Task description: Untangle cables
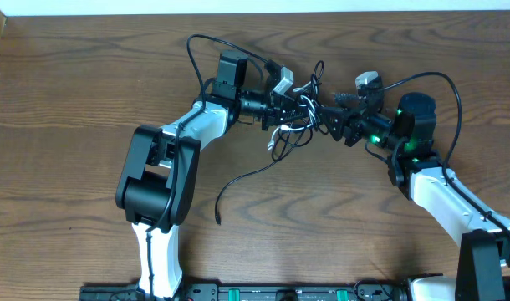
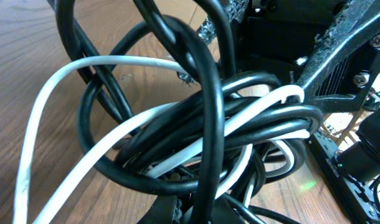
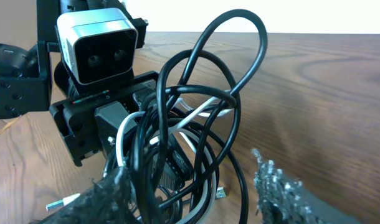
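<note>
The cables (image 1: 298, 109) form one knotted clump of black cords and one white cord, between the two arms at the table's middle back. One black tail (image 1: 238, 180) trails forward onto the wood. My left gripper (image 1: 282, 107) reaches in from the left. In the left wrist view it (image 2: 190, 214) is shut on the bundle (image 2: 196, 124), which fills the frame. From the right comes my right gripper (image 1: 328, 117). Seen from its wrist camera, it (image 3: 189, 180) is open, its fingers (image 3: 277, 190) standing wide either side of the cable loops (image 3: 196, 124). A small silver plug (image 3: 220, 193) hangs from the clump.
The left arm's silver wrist camera (image 3: 96, 46) sits close behind the clump. Thick black arm cables arch over each wrist (image 1: 196, 50) (image 1: 447, 92). The table's back edge (image 1: 255, 13) runs along the top. A rail of equipment (image 1: 288, 293) lines the front edge.
</note>
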Controlling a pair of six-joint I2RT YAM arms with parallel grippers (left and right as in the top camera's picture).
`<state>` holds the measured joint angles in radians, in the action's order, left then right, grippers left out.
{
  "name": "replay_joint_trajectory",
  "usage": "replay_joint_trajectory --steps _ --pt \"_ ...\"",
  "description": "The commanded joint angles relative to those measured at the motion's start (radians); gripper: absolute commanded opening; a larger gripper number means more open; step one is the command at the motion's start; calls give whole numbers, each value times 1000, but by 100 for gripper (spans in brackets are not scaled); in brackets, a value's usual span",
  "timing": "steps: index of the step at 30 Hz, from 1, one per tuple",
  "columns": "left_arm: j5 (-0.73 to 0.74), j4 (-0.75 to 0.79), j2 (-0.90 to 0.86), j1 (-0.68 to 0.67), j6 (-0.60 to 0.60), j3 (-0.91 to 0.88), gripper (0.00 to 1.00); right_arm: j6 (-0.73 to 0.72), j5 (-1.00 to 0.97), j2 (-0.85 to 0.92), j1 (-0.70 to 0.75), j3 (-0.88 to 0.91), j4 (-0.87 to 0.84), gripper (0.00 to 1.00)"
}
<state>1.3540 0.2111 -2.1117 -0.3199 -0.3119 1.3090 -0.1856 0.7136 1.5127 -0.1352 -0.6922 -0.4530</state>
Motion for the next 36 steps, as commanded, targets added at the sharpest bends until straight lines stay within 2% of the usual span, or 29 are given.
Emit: replay_joint_trajectory --steps 1,5,10,17,21,28,31,36 --pt "-1 7 29 -9 -5 17 8 1 -24 8 -11 0 19 57" --pt "-19 8 29 -9 -1 17 7 27 -34 8 -11 0 70 56" --pt "-27 8 29 -18 10 17 7 31 -34 8 -17 0 84 62" --pt "-183 8 29 -24 67 17 8 31 -34 8 -64 0 87 69" --pt "-188 8 29 -24 95 17 8 31 -45 8 -80 0 92 69" --pt "-188 8 29 -24 108 17 7 31 -158 12 -97 0 133 61" --pt "-188 8 29 -25 108 17 7 31 -158 12 -100 0 132 52" --pt "-188 8 29 -32 108 17 7 31 -179 12 -102 0 132 43"
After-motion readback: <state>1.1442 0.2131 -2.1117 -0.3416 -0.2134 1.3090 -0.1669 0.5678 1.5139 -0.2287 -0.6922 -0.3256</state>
